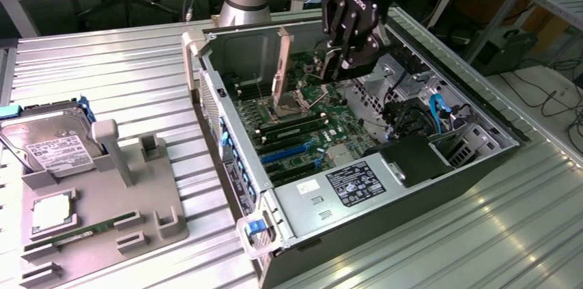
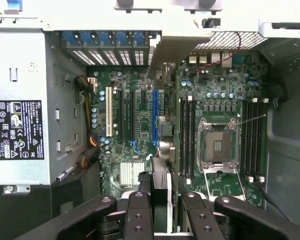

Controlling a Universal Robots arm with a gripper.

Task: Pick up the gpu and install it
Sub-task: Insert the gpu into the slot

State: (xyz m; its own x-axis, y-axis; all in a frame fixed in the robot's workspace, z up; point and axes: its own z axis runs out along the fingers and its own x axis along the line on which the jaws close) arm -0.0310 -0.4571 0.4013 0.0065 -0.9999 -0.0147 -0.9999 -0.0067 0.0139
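My gripper hangs over the open computer case, above the motherboard. It is shut on the gpu, which appears in the wrist view as a thin dark slab seen edge-on between the two black fingers. From outside, the gpu reaches down from the fingers toward the board without touching it. Beneath the card lie the expansion slots, among them a blue slot, and beside them the open CPU socket.
A grey fixture tray at the exterior view's left carries a hard drive, a RAM stick and a square chip. Inside the case sit the power supply and blue cables.
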